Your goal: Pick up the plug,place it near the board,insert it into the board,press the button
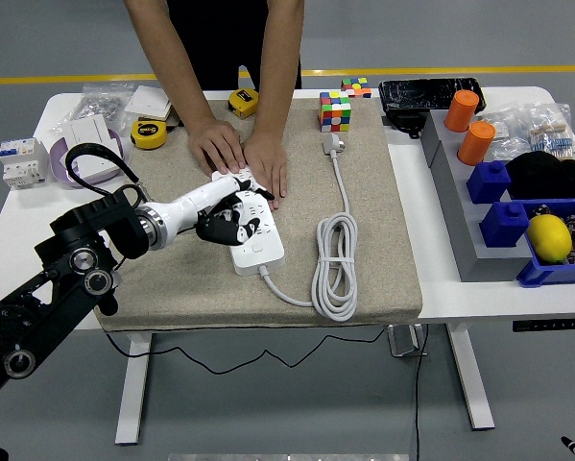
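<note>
The white power strip [261, 246] lies on the grey mat [364, 221], with its white cord coiled [335, 264] to the right. My left hand [225, 221] is moving above the strip's middle, fingers curled. The black plug that sat there is hidden beneath the hand, so I cannot see whether it is touched or held. A person at the far side presses both hands [268, 165] flat on the strip's far end. The right arm is out of view.
Two tape measures [150, 133] and white socket parts [93, 144] sit at the back left. A colour cube [335, 111] stands behind the cord. Orange cylinders [476, 142], blue bins [506, 224] and a lemon [549, 237] fill the right side.
</note>
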Tool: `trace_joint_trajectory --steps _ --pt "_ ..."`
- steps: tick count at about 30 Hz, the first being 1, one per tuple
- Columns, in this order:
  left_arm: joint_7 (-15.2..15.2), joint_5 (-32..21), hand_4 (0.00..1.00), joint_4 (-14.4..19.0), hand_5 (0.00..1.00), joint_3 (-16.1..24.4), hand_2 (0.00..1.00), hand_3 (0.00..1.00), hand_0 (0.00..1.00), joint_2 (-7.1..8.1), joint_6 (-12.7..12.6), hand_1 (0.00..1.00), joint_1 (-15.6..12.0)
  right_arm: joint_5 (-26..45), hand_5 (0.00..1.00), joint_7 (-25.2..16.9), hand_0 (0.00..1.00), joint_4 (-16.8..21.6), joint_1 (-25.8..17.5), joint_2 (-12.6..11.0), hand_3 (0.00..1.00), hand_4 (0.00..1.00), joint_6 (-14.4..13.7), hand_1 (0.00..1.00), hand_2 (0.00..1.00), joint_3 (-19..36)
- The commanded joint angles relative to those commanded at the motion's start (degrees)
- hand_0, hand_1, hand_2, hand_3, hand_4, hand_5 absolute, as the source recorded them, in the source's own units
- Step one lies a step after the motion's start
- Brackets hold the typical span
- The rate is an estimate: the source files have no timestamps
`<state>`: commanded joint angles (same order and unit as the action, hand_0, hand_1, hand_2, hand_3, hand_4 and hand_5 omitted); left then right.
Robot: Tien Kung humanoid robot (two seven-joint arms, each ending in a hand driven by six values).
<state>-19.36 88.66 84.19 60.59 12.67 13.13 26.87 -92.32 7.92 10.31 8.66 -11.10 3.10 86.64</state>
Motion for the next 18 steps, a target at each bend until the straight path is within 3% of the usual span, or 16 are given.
trace_joint_trajectory --steps 1,6,7,10,12,13,15,18 --pt "2.4 -1.8 0.812 -1.1 0.079 0.6 0.534 0.611 0.304 -0.47 -2.2 0.511 0.0 0.0 0.998 0.0 0.998 0.0 0.0 0.0 0.799 0.998 0.0 0.847 0.777 -0.1" --pt "13.9 -13.3 0.812 -8.6 0.079 0.4 0.534 0.611 0.304 -2.95 -13.7 0.511 0.9 0.0 0.998 0.0 0.998 0.0 -0.1 0.0 0.799 0.998 0.1 0.847 0.777 -0.3" --pt "16.5 -16.0 0.998 -10.3 0.136 0.6 0.798 0.692 0.753 -3.57 -16.3 0.849 1.2 0.0 0.998 0.0 0.998 0.0 -0.1 0.1 0.799 0.998 0.1 0.846 0.777 -0.3" --pt "21.9 -23.0 0.998 -14.4 0.136 1.1 0.798 0.692 0.753 -4.76 -20.4 0.849 2.0 0.0 0.998 0.0 0.998 0.0 -0.1 0.1 0.799 0.998 0.1 0.846 0.777 -0.5" --pt "22.4 -28.6 0.998 -17.5 0.136 1.4 0.798 0.692 0.753 -5.22 -21.0 0.849 2.6 -0.1 0.998 0.0 0.998 0.0 -0.2 0.1 0.799 0.998 0.1 0.846 0.777 -0.5" --pt "22.1 -30.2 0.998 -18.6 0.159 1.3 0.927 0.853 0.918 -5.29 -21.2 0.953 2.9 -0.2 0.998 0.1 0.998 0.0 -0.2 0.0 0.798 0.998 0.1 0.846 0.777 -0.5" --pt "20.7 -28.9 0.998 -21.3 0.159 1.2 0.927 0.853 0.918 -5.40 -21.8 0.953 3.4 -0.2 0.998 0.1 0.998 0.0 -0.3 0.0 0.798 0.998 0.1 0.846 0.777 -0.4" --pt "18.1 -22.5 0.998 -24.8 0.159 0.0 0.927 0.853 0.918 -5.46 -21.8 0.953 4.1 -0.4 0.998 0.2 0.998 0.0 -0.4 0.0 0.798 0.998 0.1 0.846 0.777 -0.3"
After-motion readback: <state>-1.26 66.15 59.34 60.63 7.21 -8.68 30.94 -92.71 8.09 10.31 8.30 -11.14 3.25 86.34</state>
